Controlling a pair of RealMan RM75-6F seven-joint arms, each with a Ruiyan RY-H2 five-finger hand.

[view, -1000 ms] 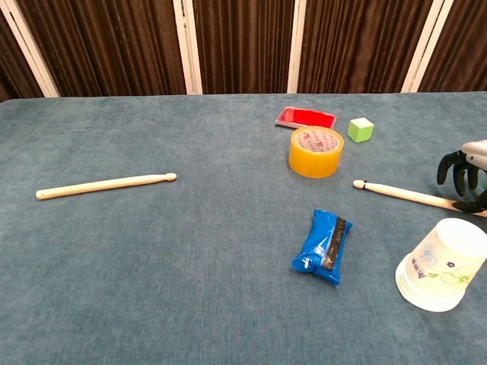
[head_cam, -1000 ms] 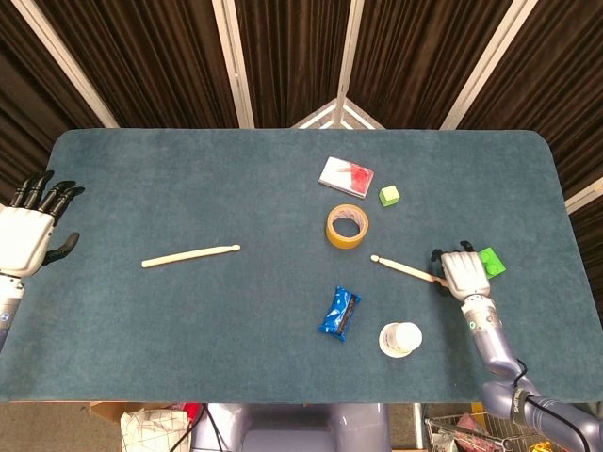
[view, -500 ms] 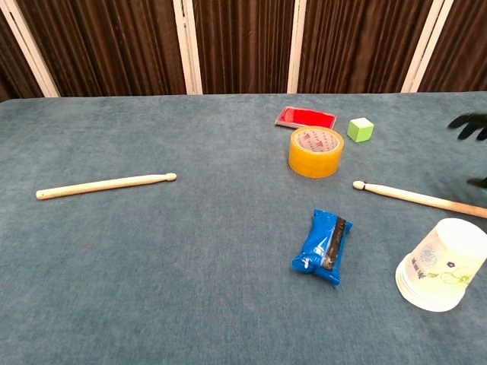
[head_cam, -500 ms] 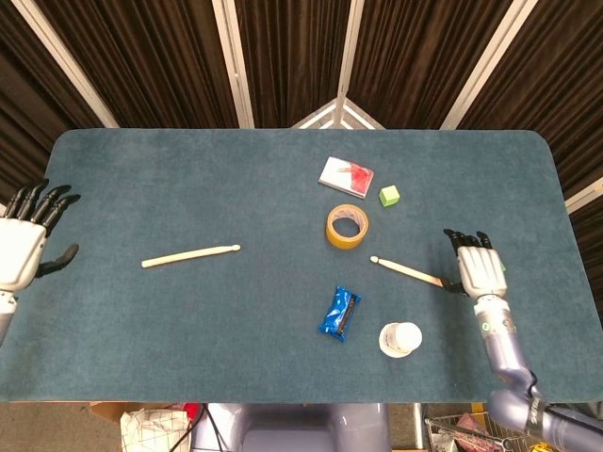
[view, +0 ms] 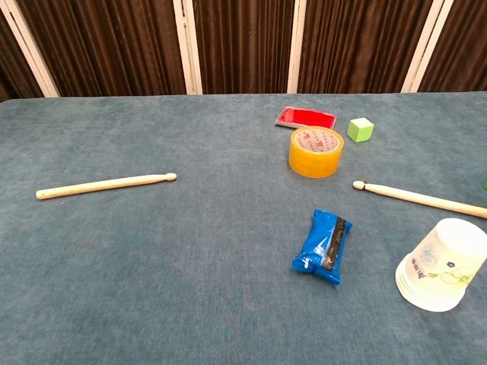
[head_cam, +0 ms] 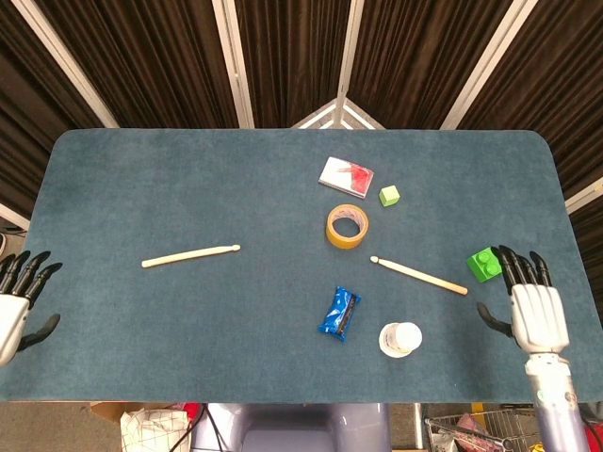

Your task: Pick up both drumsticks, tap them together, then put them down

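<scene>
Only the head view shows the hands: the right hand (head_cam: pixel 537 315) hangs at the near right edge of the blue surface (head_cam: pixel 141 179), its fingers (head_cam: pixel 521 267) spread and holding nothing, and the left hand (head_cam: pixel 13 306) sits off the near left edge, fingers (head_cam: pixel 28 272) likewise splayed and empty. The chest view shows neither hand, but gives a closer look at both sticks lying flat. The right drumstick (head_cam: pixel 418 274) lies well inward of the right fingers, apart from them, tip pointing toward the yellow tape roll (head_cam: pixel 346 226). The left drumstick (head_cam: pixel 190 255) lies well apart from the left fingers, toward the middle of the surface. A green brick (head_cam: pixel 485 264) sits just beside the right fingertips; the chest view catches only a sliver of it. A paper cup (view: pixel 442 264) stands upside down near the right drumstick's butt end, with a blue snack packet (view: pixel 323 246) further inward.
</scene>
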